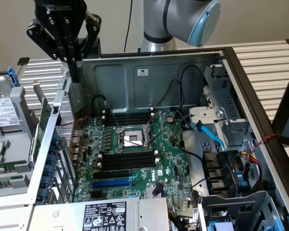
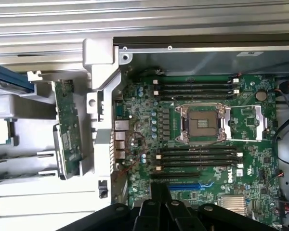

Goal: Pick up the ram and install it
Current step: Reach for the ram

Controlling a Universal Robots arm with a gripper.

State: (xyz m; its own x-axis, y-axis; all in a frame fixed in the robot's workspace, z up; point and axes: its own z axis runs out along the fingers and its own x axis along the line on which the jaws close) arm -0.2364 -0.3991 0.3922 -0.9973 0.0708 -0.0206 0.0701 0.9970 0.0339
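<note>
Overhead, jaws closed and empty, one ram [image 2: 67,130] just outside case [image 1: 149,77], one blue slot [image 2: 185,185]

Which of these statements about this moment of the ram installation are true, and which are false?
1. The long green ram stick stands outside the grey metal computer case. True.
2. The ram is seated in one of the long black memory slots. False: those slots are empty.
3. The black gripper holds the ram. False: it hangs above the case's side wall, apart from the ram.
4. The silver processor socket lies between two banks of black slots. True.
5. The blue slot touches the socket. False: a bank of black slots lies between them.
</note>
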